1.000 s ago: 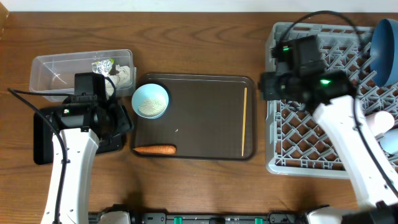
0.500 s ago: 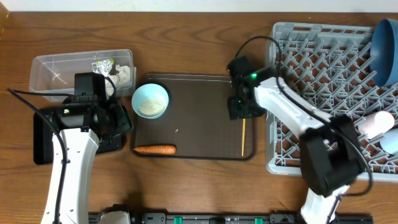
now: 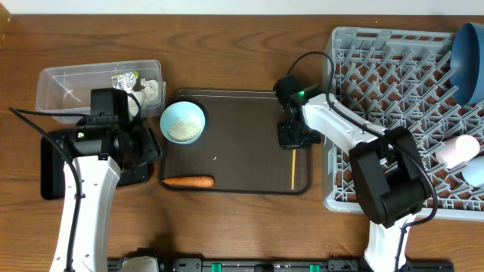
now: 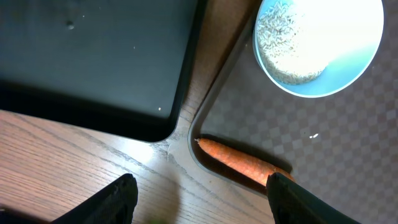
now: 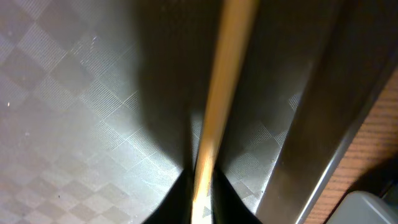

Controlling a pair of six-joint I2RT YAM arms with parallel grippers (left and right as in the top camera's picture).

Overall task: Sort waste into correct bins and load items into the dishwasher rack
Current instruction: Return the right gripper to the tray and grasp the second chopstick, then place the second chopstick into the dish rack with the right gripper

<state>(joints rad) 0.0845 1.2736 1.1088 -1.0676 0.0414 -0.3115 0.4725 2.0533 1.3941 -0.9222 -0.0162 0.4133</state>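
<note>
One chopstick (image 3: 293,168) lies by the right rim of the brown tray (image 3: 242,136) on my wooden table (image 3: 227,60). The right wrist view shows my right gripper (image 5: 200,186) pinching it; the left gripper (image 4: 202,198) hangs wide near the carrot (image 4: 239,163).

Holds left end effector (image 4: 202,200) spread wide, pointed down; pinches right end effector (image 5: 200,186) tight, arm stretched leftward.

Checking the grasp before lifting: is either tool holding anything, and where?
The right tool pinches the wooden chopstick partway along the shaft; the left tool holds nothing.
</note>
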